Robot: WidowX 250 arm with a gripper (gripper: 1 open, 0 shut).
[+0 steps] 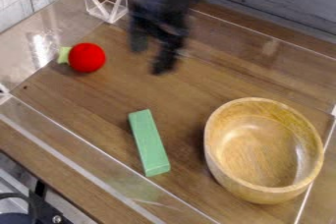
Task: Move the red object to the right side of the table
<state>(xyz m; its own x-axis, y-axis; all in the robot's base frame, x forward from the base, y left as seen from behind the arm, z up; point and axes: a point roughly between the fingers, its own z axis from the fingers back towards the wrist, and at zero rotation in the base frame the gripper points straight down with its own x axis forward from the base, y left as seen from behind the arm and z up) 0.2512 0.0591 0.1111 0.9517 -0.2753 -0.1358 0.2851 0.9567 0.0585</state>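
Observation:
The red object (86,57) is a small bright-red ball with a green stem end, lying on the left part of the dark wood table (223,76). My gripper (152,45) is blurred by motion and hangs above the table to the right of the ball, a short gap apart from it. Its two dark fingers (167,55) point down and stand apart with nothing between them, so it is open.
A green rectangular block (147,141) lies near the front centre. A large wooden bowl (264,147) sits at the right front. Low clear acrylic walls (79,164) border the tabletop, with a clear stand (105,4) at the back left.

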